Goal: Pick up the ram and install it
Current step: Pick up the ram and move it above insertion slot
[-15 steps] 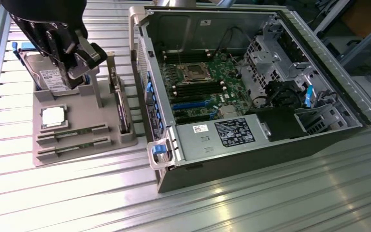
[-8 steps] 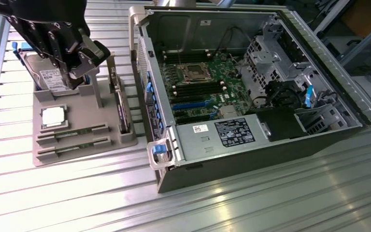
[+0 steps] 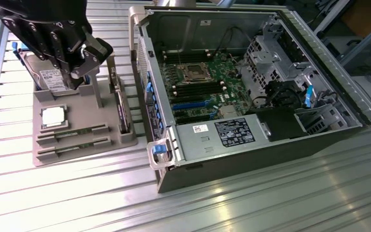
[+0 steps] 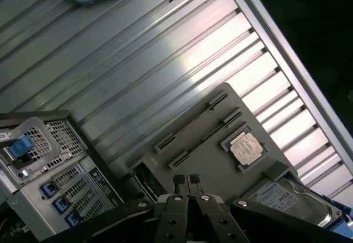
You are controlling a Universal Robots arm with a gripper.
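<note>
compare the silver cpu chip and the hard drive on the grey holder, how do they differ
The cpu chip lies flat in a recess; the hard drive lies flat in its slot. The chip is small and square; the drive is larger and oblong, with a white label. Both sit in the grey holder.

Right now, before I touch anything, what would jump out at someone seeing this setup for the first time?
The open computer case dominates the exterior view's right, its green motherboard exposed. On that view's left, the shut gripper hangs above a gray parts tray that holds a silver processor chip and a hard drive lying flat.
</note>
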